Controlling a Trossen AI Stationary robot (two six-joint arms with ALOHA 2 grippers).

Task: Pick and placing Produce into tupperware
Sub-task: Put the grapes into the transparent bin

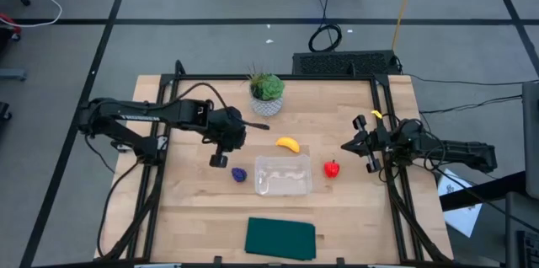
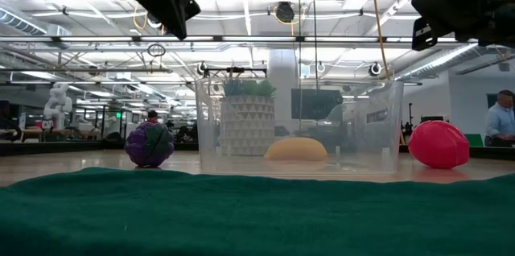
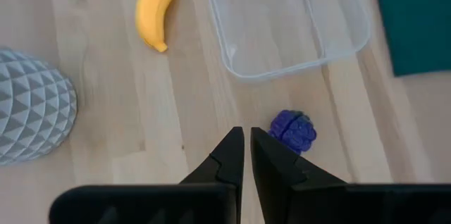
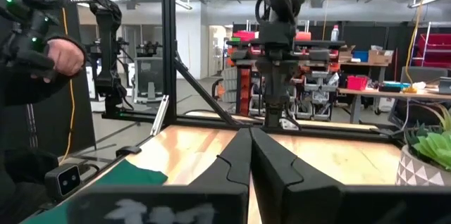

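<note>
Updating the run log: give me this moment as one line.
left pincer: shut, above purple item | right pincer: shut, waiting at right edge | tupperware: empty | banana, red fruit: on table

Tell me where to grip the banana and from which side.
Grip the banana across its thicker middle, coming straight down from above. It lies flat on the bare table, apart from the clear container, so fingers should fit either side of its curve.
</note>
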